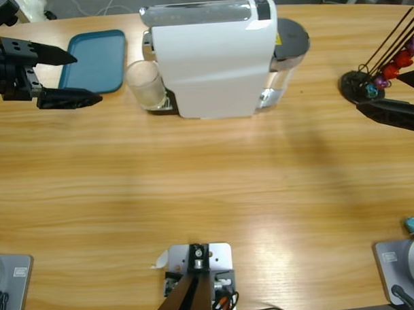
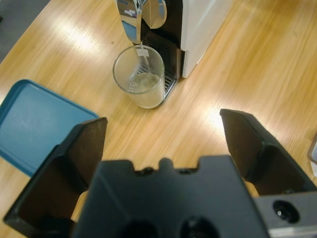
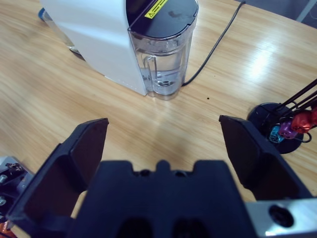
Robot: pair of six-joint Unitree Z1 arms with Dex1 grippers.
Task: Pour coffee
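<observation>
Both grippers, left gripper [image 1: 67,78] and right gripper [image 3: 161,141], gape empty; coffee [image 2: 144,83] sits in glass [image 2: 139,76]

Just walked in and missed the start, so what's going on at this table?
Nothing is being held. A glass sits under the spout of the white coffee machine with a little pale coffee in it. The left gripper waits open beside the blue tray, facing the glass. The right gripper is open too, off to the right of the machine.
</observation>
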